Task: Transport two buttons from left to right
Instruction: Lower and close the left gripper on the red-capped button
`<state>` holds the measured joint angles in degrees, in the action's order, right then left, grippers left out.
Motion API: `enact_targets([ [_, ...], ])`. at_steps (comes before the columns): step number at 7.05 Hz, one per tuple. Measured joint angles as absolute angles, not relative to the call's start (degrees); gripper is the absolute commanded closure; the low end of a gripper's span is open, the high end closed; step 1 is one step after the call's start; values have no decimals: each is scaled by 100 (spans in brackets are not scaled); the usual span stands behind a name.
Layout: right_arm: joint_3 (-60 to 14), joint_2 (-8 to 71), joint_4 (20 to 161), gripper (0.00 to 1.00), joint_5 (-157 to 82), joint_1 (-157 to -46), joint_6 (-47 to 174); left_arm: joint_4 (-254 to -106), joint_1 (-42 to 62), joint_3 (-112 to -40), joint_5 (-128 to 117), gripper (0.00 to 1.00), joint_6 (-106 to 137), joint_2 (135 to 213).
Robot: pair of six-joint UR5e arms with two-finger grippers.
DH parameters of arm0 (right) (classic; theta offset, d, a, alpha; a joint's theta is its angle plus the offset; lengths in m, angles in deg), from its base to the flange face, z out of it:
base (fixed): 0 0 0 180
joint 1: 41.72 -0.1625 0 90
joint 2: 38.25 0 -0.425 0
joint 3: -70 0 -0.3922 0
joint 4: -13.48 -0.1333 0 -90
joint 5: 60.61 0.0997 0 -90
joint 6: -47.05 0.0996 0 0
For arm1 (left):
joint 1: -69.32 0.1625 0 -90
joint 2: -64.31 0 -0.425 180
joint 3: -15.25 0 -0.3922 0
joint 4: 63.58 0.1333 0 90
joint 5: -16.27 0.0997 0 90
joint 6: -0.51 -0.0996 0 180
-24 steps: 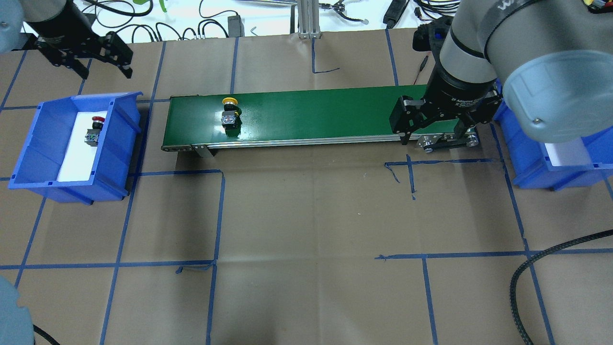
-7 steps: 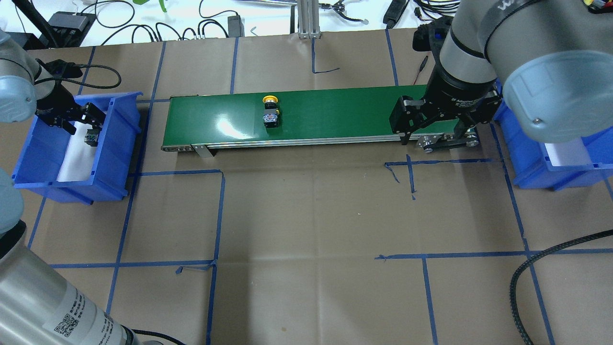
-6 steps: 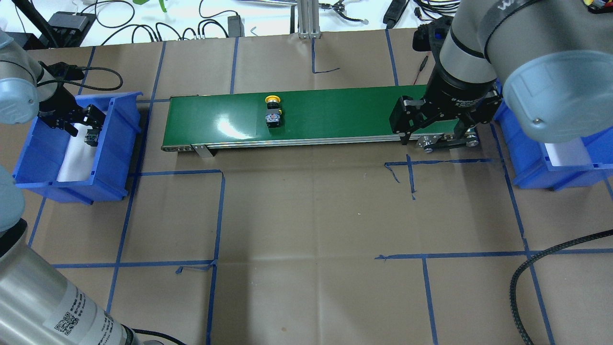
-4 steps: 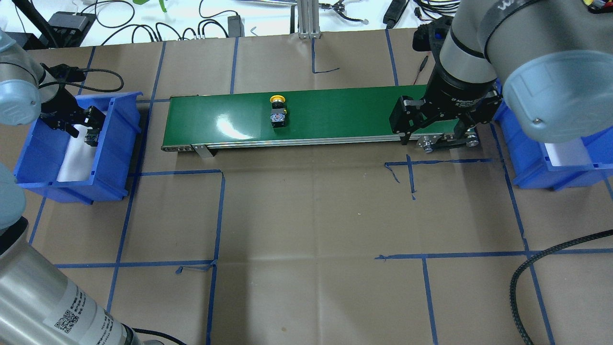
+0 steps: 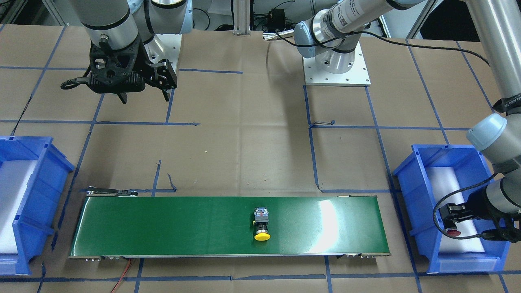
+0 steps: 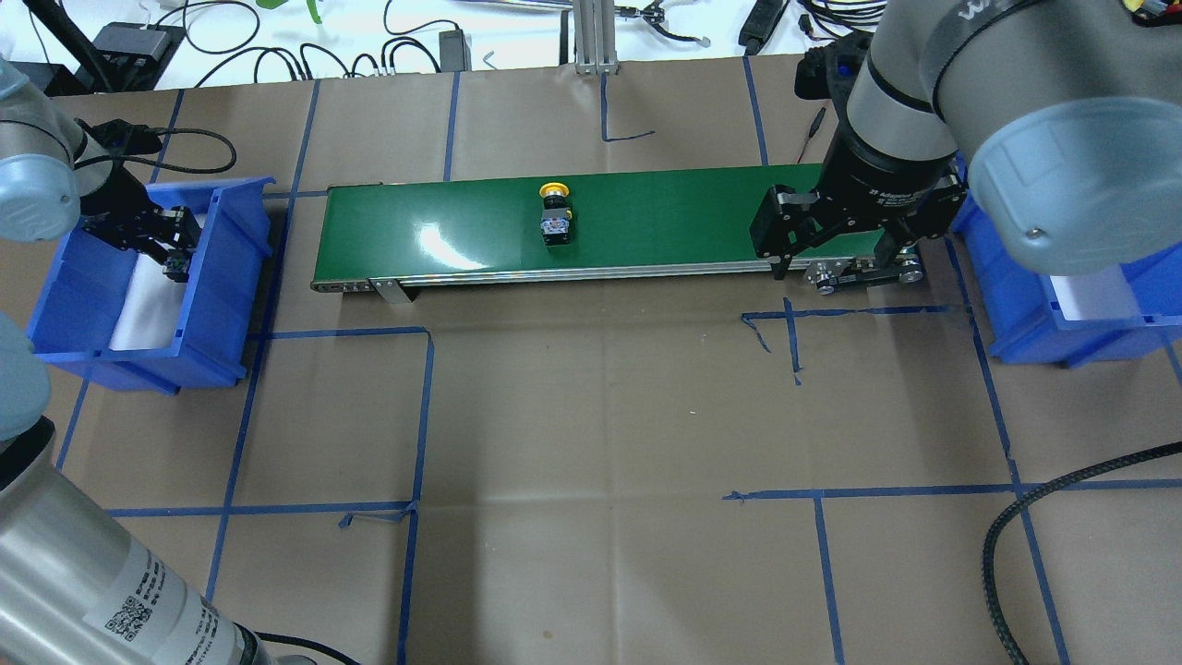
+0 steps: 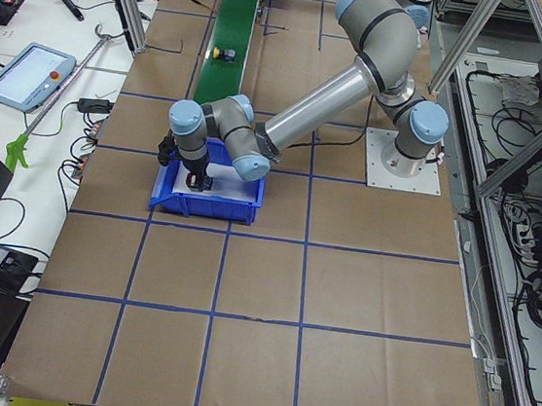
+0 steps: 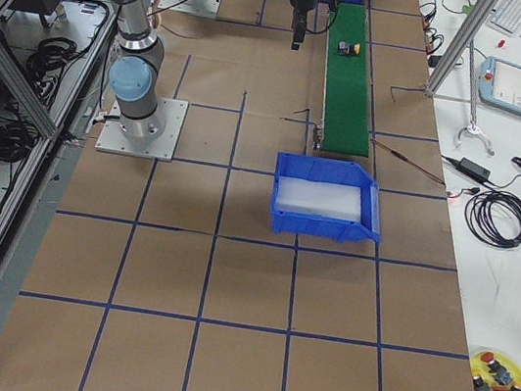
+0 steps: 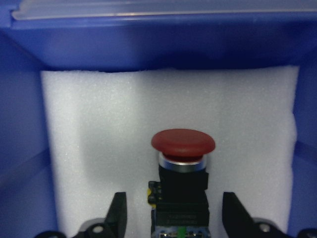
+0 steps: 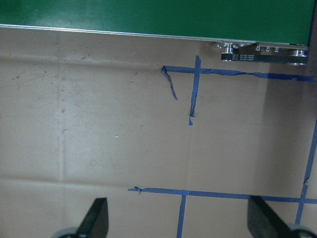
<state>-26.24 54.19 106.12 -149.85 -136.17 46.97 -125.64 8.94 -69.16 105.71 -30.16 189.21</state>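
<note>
The red button point(image 9: 182, 148) lies on white foam in the left blue bin point(image 6: 222, 277). My left gripper point(image 9: 174, 214) is low in that bin, open, one finger on each side of the button's black body with a gap to each. From across the table the red cap point(image 5: 453, 233) shows just below the left gripper point(image 5: 452, 219). The yellow button point(image 6: 556, 214) lies on its side on the green conveyor belt point(image 6: 665, 217), left of the middle. My right gripper point(image 6: 834, 260) hangs open and empty over the bare table in front of the belt.
The right blue bin point(image 6: 1025, 319) with a white foam liner stands past the belt's right end. A thick black cable point(image 6: 1062, 499) loops across the near right of the table. Loose cables and tools lie beyond the table's far edge.
The yellow button has ridden to the right along the belt. My left gripper has come down from above the bin to straddle the red button. The right arm has stayed still.
</note>
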Motion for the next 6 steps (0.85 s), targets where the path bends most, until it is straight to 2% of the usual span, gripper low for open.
enact_targets([
  [3,-2623,5413,10609,0,-14986,-13618,4696,-12666,881,-6838,10568,100,-2986,18823],
  [6,-2626,5412,10611,0,-14989,-13615,4696,-13378,861,-6762,10584,100,-2979,18120],
])
